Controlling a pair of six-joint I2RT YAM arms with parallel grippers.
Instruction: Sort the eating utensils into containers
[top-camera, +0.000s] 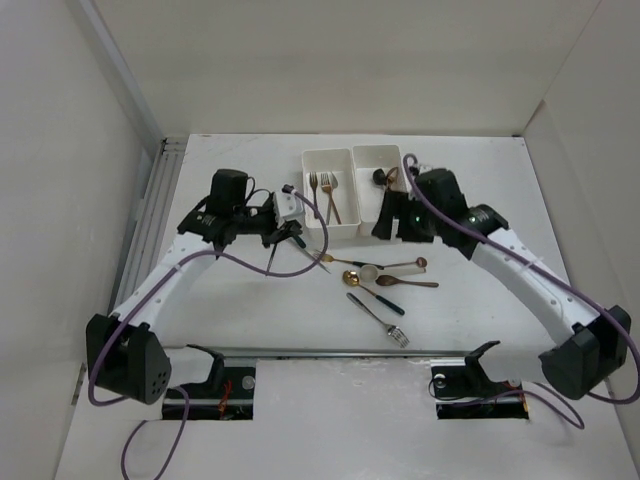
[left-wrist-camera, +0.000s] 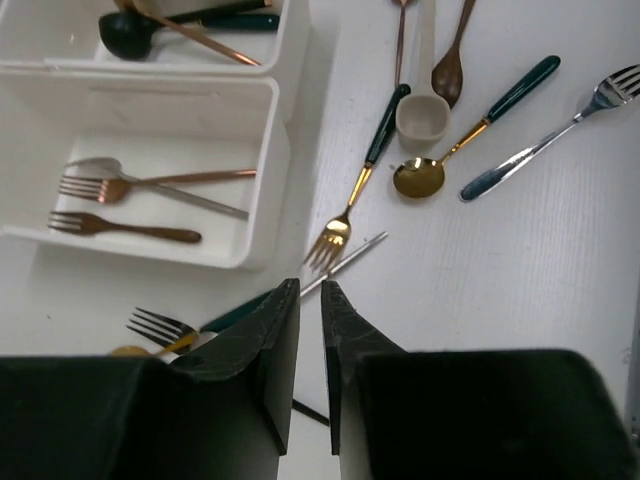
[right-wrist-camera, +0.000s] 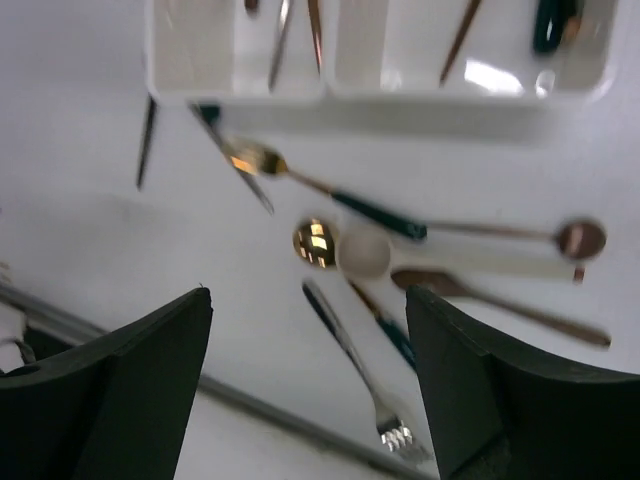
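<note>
Left gripper: jaws nearly together, only a narrow slit between them, nothing in it, positioned just short of a green-handled gold fork on the table. Right gripper: jaws wide, empty, above loose spoons. Two forks and a spoon lie in one white bin.

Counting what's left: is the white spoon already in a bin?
No, the white spoon lies on the table, outside both bins.
</note>
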